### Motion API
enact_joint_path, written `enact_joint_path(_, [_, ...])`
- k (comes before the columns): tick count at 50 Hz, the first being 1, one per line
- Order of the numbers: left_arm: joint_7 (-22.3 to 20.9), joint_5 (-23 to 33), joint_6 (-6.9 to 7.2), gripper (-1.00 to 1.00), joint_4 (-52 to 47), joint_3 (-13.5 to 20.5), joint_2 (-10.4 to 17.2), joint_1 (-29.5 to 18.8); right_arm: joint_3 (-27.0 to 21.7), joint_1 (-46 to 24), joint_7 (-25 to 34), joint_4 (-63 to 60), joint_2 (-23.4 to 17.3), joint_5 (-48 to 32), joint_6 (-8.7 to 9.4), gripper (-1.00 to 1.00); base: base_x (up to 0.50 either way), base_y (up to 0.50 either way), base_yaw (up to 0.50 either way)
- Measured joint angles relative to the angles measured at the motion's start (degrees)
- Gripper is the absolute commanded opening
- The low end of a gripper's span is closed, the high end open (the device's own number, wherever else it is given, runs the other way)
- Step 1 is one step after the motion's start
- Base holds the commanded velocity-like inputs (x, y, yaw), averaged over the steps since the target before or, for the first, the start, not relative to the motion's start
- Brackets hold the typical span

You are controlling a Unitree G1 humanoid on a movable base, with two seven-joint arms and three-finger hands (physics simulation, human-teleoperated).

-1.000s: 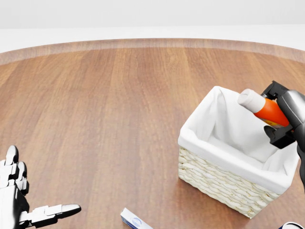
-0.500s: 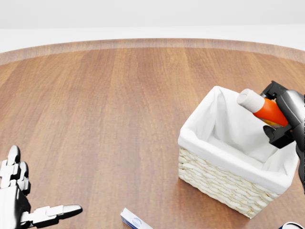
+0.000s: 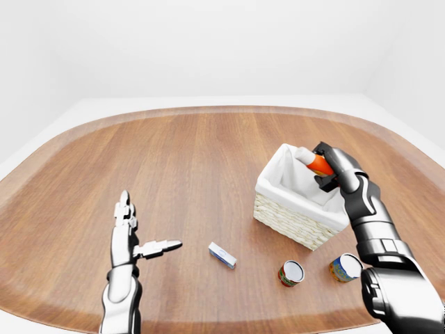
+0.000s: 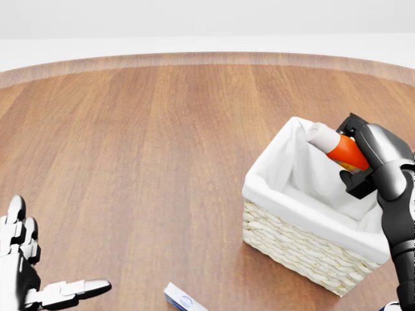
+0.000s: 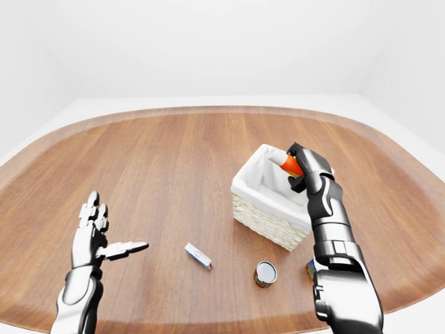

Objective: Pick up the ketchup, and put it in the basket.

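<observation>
The ketchup [image 4: 338, 149] is an orange bottle with a white cap, lying tilted with its cap toward the view's left. My right hand [image 4: 360, 160] is shut on it and holds it over the white-lined wicker basket [image 4: 303, 249], above the basket's right part. The bottle hangs above the liner and does not touch it. My left hand [image 4: 29, 285] is open at the head view's lower left, far from the basket, with nothing in it.
A small white and blue box [image 3: 222, 255] lies on the wooden table [image 3: 195, 167] below the basket's left. Two cans, a red one [image 3: 290, 273] and a blue-and-yellow one [image 3: 345, 267], stand below the basket. The table's rim curves round all sides.
My right hand has carried the ketchup a little to the left, further over the basket's opening. The left hand has hardly moved.
</observation>
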Motion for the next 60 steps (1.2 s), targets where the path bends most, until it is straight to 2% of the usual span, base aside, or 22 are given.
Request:
enact_joint_path(25, [-0.5,0.0,0.0,1.0,-0.9,0.0,-0.3,0.5,1.0,-1.5,-0.9,2.9,0.5,0.0,0.0,-0.97,0.0,0.0,0.0])
enact_joint_path(26, [-0.5,0.0,0.0,1.0,-0.9,0.0,-0.3,0.5,1.0,-1.5,-0.9,2.8,0.5,-0.1,0.0,0.93,0.0,0.0,0.0])
enact_joint_path(27, [-0.5,0.0,0.0,1.0,-0.9,0.0,-0.3,0.5,1.0,-1.4,-0.9,2.8,0.6,-0.2,0.0,1.0,0.0,0.0,0.0])
enact_joint_path(60, [-0.7,0.3,0.0,1.0,-1.2,-0.4,-0.5,0.7,0.2,-0.7,0.1,-0.9,0.6,-1.1,0.0,1.0,0.0,0.0,0.0])
